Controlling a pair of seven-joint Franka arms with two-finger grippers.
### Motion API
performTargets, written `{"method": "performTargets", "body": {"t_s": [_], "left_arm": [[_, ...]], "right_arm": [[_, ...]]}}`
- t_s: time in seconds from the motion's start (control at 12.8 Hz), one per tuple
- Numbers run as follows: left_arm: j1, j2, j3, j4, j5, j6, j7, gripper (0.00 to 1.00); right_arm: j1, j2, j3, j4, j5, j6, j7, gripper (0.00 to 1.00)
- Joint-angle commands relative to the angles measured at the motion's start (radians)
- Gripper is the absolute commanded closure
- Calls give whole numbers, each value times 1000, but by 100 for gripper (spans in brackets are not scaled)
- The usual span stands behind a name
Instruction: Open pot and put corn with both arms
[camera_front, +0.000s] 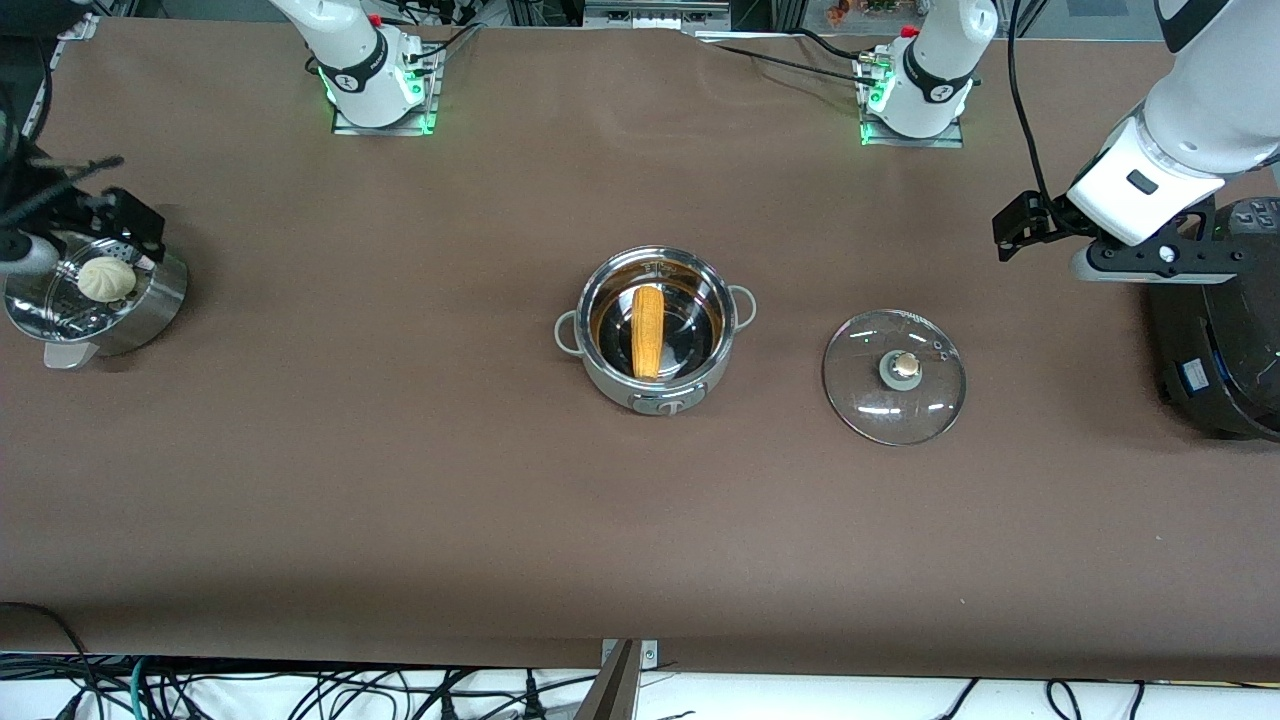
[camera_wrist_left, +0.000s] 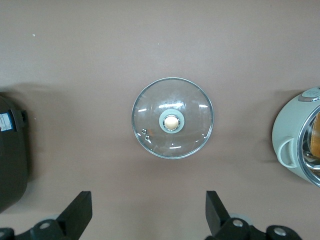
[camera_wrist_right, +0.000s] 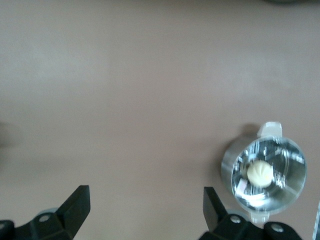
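Observation:
The steel pot (camera_front: 612, 385) stands open in the middle of the table. The yellow-orange corn (camera_front: 647, 332) lies inside it. The glass lid (camera_front: 893, 376) with its tan knob lies flat on the table beside the pot, toward the left arm's end. It also shows in the left wrist view (camera_wrist_left: 172, 118), with the pot's wall (camera_wrist_left: 287, 135) at the edge. My left gripper (camera_front: 1020, 228) is open and empty, up in the air between the lid and the black cooker; it shows in its wrist view (camera_wrist_left: 149, 215). My right gripper (camera_front: 125, 225) is open and empty above the steamer's edge; it shows in its wrist view (camera_wrist_right: 145, 210).
A perforated steel steamer (camera_front: 160, 295) with a white bun (camera_front: 107, 279) stands at the right arm's end; it also shows in the right wrist view (camera_wrist_right: 263, 173). A big black cooker (camera_front: 1220, 340) stands at the left arm's end. Brown table cloth (camera_front: 400, 480) lies nearer the front camera.

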Motion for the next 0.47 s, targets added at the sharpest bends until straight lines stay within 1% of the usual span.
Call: {"method": "performTargets", "body": {"t_s": [0.0, 0.08, 0.16, 0.39], "left_arm": [[5, 3, -3, 23, -20, -23, -9, 0], [5, 3, -3, 23, -20, -23, -7, 0], [5, 4, -2, 23, -20, -23, -7, 0], [5, 3, -2, 23, -21, -23, -7, 0]], "right_arm": [[25, -16, -65, -33, 20, -70, 4, 0], [29, -8, -91, -33, 29, -63, 1, 0], [29, -2, -93, -28, 51, -62, 2, 0], [19, 49, -93, 36, 68, -70, -10, 0]]}}
